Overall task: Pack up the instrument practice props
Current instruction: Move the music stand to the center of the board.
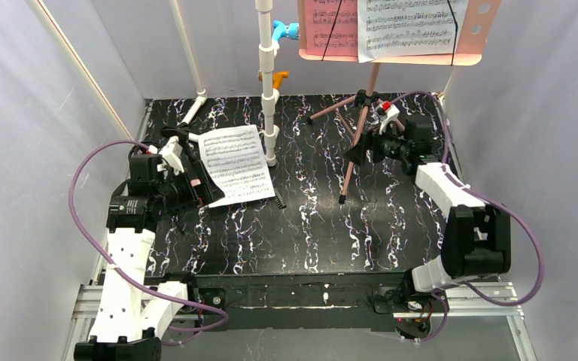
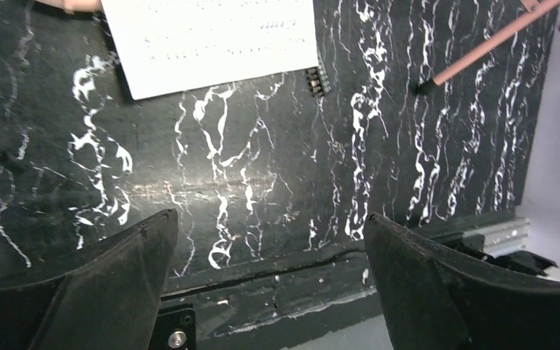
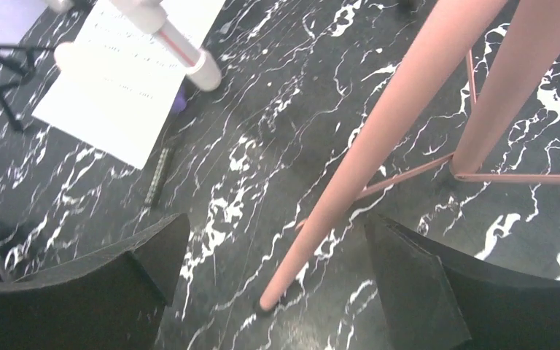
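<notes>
Stand (image 1: 421,59) upright at upper right of the top view, pages on its desk, legs spread on the counter (image 1: 308,241). One sheet (image 1: 233,162) lies flat centre-left, clip (image 1: 279,197) at its lower corner, pipe frame (image 1: 269,90) between sheet and stand.

Left wrist: left fingers (image 2: 109,284) wide apart, empty, over bare counter; sheet edge at top of frame.

Right wrist: right fingers (image 3: 117,292) wide apart, holding nothing, one stand leg (image 3: 357,160) lined up between them, no contact visible. Probable step: grip that leg squarely. The tall stand may tip, and the frame crowds the left.
</notes>
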You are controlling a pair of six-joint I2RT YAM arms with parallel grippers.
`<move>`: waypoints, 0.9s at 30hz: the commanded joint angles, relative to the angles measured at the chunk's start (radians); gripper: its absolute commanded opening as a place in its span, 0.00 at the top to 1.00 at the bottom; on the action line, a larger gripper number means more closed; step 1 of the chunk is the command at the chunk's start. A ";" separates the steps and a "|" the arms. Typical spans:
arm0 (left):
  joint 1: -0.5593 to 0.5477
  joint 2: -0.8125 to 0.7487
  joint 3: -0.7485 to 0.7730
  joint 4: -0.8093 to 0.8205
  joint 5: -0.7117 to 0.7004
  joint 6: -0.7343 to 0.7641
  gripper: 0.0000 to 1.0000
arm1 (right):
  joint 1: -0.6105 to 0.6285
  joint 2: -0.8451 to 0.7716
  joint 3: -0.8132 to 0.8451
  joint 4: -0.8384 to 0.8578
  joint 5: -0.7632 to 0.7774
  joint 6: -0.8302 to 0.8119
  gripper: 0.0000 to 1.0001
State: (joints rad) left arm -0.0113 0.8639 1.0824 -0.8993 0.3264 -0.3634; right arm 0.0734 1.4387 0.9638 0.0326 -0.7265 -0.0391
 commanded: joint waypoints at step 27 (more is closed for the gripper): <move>-0.004 -0.032 -0.054 0.046 0.250 -0.062 0.02 | -0.006 0.095 -0.014 0.409 0.248 0.348 0.84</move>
State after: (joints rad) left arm -0.0113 0.8501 1.0325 -0.8600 0.5182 -0.4229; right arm 0.1135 1.6032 0.9745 0.3897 -0.4911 0.3218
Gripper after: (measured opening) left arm 0.981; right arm 0.256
